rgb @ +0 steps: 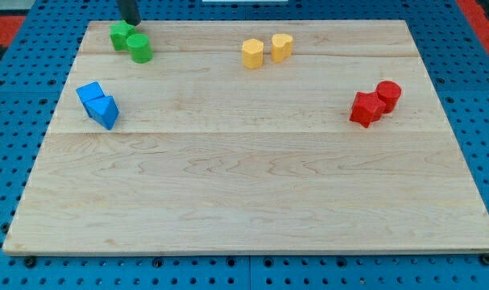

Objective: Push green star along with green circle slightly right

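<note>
Now, my tip: the dark rod comes in at the top edge of the frame, upper left, and my tip (130, 22) sits just above the green pair, close to the star's upper right side; whether it touches I cannot tell.
Jaws: I carry none, only the rod, so there is nothing to be apart, together or clamped.
Green star: the green star (120, 35) lies in the upper left corner of the counter (244, 201), near its top edge.
Green circle: the green circle (139, 48) stands just right of and a little below the star, the two touching or very nearly so.
Other blocks: a blue cube (90, 95) and a blue triangle (106, 112) sit together below the green pair at the frame's left; a yellow hexagon (253, 53) and a yellow heart (281, 47) at top centre; a red star (365, 109) and a red circle (387, 95) at the right.
Step in hand: I judge this the approach; the pair looks not yet pushed.
Next move: my tip seems to need to get round to the star's left side, then slide right a short way so the star carries the circle along.
Risk: pushing off-centre could split the pair.
</note>
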`<action>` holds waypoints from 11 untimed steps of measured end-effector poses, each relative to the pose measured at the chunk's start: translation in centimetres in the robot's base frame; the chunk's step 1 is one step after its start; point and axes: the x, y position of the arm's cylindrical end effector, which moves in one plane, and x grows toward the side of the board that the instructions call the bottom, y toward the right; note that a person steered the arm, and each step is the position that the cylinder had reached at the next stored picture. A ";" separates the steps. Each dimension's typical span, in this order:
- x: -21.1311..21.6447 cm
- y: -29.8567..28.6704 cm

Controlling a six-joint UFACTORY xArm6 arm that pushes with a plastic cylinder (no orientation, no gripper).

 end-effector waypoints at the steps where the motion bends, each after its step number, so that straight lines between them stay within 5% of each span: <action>1: 0.0 -0.6; 3: 3.6 -1.4; 7: 1.7 -4.0; 11: 7.8 -5.9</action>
